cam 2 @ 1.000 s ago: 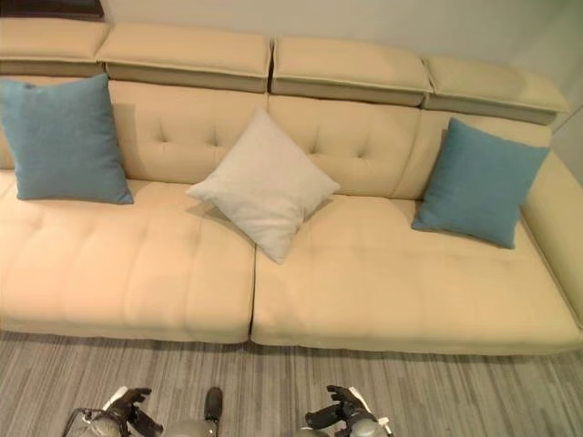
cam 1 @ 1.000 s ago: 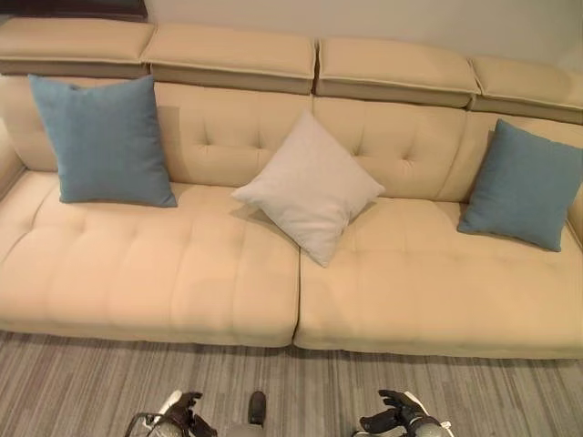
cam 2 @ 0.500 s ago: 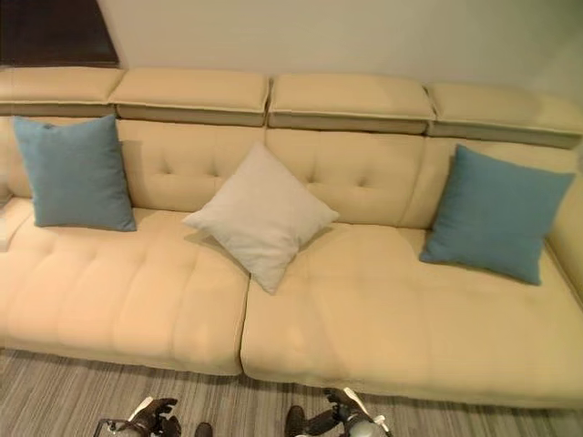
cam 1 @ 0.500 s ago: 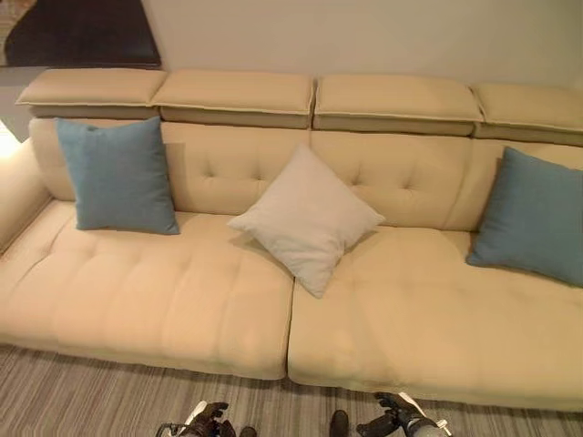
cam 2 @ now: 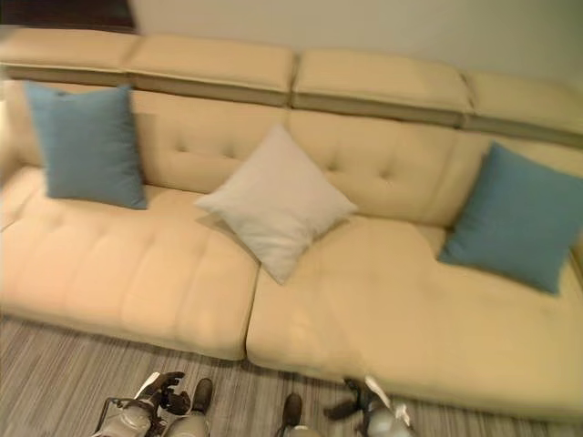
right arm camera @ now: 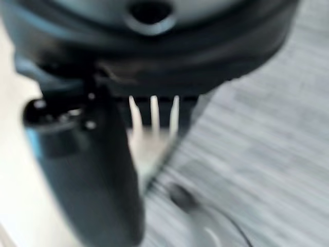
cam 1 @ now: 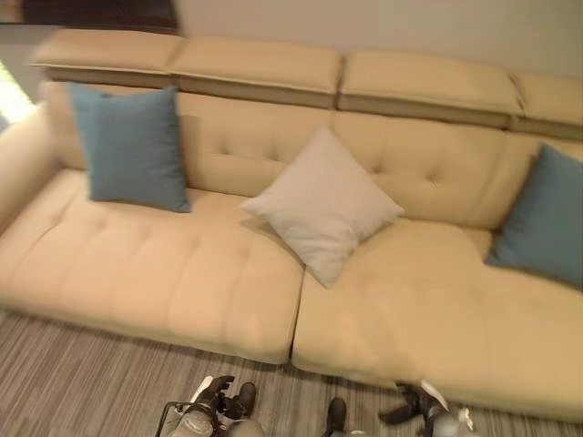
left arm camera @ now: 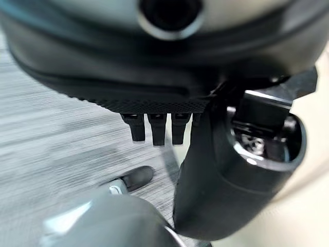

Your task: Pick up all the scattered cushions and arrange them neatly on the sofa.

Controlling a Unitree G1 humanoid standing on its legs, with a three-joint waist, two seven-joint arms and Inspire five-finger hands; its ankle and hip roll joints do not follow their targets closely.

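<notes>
Left eye view shows three cushions on the sofa (cam 1: pixel 182 273): blue cushion (cam 1: pixel 130 146), white cushion (cam 1: pixel 322 202), second blue cushion (cam 2: pixel 517 216). They look soft and light (best pinched at a corner). Left hand (cam 1: pixel 211 397) and right hand (cam 1: pixel 407 408) hang empty, fingers relaxed.

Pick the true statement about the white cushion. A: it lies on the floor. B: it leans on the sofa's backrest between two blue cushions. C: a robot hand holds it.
B: the white cushion stands on one corner against the sofa backrest, with the left blue cushion and the right blue cushion on either side.
</notes>
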